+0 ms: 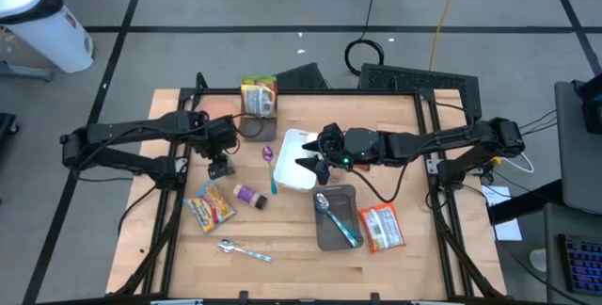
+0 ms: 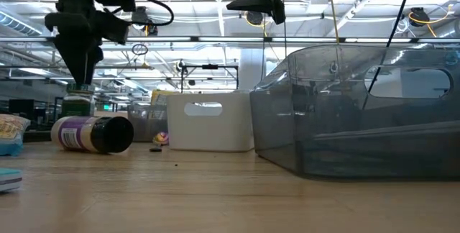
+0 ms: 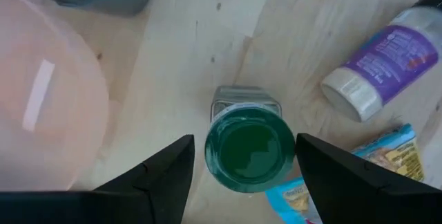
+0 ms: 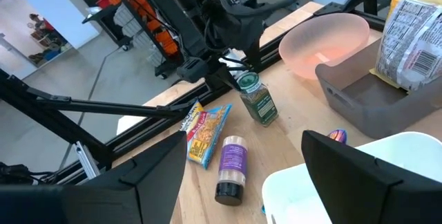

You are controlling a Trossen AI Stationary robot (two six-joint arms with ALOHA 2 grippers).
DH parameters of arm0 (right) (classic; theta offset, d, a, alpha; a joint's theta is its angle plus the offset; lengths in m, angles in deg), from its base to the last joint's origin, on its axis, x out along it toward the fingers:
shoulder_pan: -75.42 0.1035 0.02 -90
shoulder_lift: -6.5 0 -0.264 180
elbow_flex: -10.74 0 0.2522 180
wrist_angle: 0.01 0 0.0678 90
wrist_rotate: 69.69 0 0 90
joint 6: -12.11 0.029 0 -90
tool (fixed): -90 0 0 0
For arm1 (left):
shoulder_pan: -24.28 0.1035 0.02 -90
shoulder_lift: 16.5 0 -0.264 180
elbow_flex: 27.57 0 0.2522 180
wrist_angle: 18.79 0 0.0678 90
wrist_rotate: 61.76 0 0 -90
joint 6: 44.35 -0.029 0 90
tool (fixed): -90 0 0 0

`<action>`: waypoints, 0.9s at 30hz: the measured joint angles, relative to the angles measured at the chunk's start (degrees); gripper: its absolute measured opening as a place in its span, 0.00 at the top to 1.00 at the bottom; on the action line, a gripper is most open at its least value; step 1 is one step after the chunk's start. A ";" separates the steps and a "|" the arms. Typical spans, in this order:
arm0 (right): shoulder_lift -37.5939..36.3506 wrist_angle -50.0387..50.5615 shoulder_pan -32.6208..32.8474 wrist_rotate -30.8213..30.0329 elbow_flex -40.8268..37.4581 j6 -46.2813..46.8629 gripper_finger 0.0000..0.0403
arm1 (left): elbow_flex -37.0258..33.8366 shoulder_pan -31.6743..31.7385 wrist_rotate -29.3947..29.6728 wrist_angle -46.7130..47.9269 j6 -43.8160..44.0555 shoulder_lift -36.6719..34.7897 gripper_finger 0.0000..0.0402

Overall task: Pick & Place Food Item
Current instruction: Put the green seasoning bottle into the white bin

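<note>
- Right now the left tool (image 3: 243,182) hangs straight above a small spice jar (image 3: 244,141) with a green lid, its fingers (image 3: 162,179) spread to either side of the lid and clear of it.
- From above, that jar (image 1: 219,168) stands upright on the wooden table (image 1: 282,230), on the left half, just under the left tool (image 1: 219,154).
- From the right wrist, the jar (image 4: 257,99) shows a clear body filled with green herbs, and the left arm's fingers stand over its cap.
- A second bottle with a purple label (image 1: 250,195) lies on its side near the jar, toward the table's middle; at table height it (image 2: 93,133) rests in front of the upright jar (image 2: 77,103).
- A yellow and blue snack packet (image 1: 210,208) lies flat just beside the purple bottle, on the side nearer the table's left edge.
- The right tool (image 1: 315,166) hovers over a white bin (image 1: 293,145) at the middle of the table, fingers spread wide and holding nothing.
- A grey tray (image 1: 331,234) sits to the right of the white bin with a spoon with a blue handle (image 1: 337,218) lying in it.
- A red and white packet (image 1: 382,228) lies beside the grey tray, on its right.
- A metal spoon (image 1: 243,249) lies near the front edge.
- A pink bowl (image 4: 330,41) sits at the back left of the table.
</note>
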 joint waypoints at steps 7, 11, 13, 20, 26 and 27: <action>0.00 -0.01 0.02 0.02 0.00 0.19 0.31 | 0.00 0.00 0.11 -0.09 -1.40 4.84 0.35; 0.00 -0.02 0.02 0.02 0.00 0.26 0.31 | 0.00 0.00 0.11 -0.12 -2.74 7.24 0.36; 0.00 0.00 0.02 0.02 0.00 0.26 0.31 | 0.00 0.00 0.11 -0.18 -3.25 8.05 0.38; 0.00 -0.02 0.02 0.02 0.00 0.26 0.31 | 0.02 0.00 0.13 -0.16 -3.28 9.34 0.48; 0.00 0.00 0.02 0.02 -0.01 0.02 0.31 | 0.02 0.00 0.13 1.16 -4.41 8.82 0.48; 0.00 -0.01 0.02 0.02 0.00 -0.04 0.31 | 0.26 0.00 0.16 1.80 -4.85 8.77 0.48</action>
